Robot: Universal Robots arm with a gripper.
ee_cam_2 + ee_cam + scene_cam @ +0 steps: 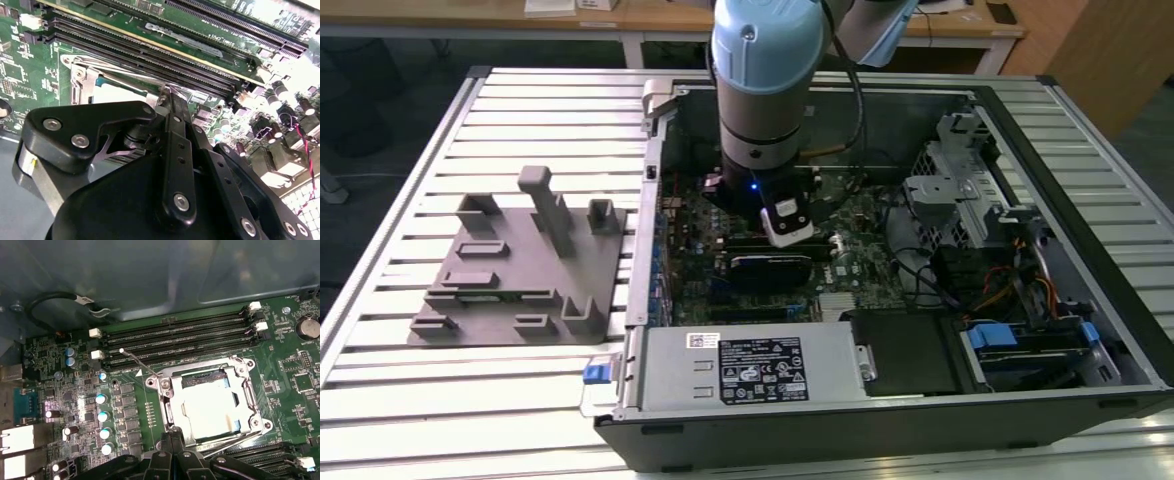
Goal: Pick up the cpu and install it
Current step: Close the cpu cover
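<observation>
The cpu [207, 407], a small silvery-white square, lies flat inside the metal-framed socket [251, 390] on the green motherboard. In the second wrist view a pale corner of the cpu [112, 91] shows past the black linkage. My gripper [172, 432] is low over the board with its fingertips [169, 96] pressed together at the socket's edge, right beside the cpu, and nothing between them. In the exterior view the gripper [781, 238] hangs inside the open computer case, over the middle of the board.
The socket's thin lever [139, 362] stands raised beside the memory slots [175, 337]. Capacitors [102, 415] line one side of the socket. The grey fixture [520, 265] sits outside the case on the exterior view's left. A labelled power supply [747, 365] and drive cage [961, 190] crowd the case.
</observation>
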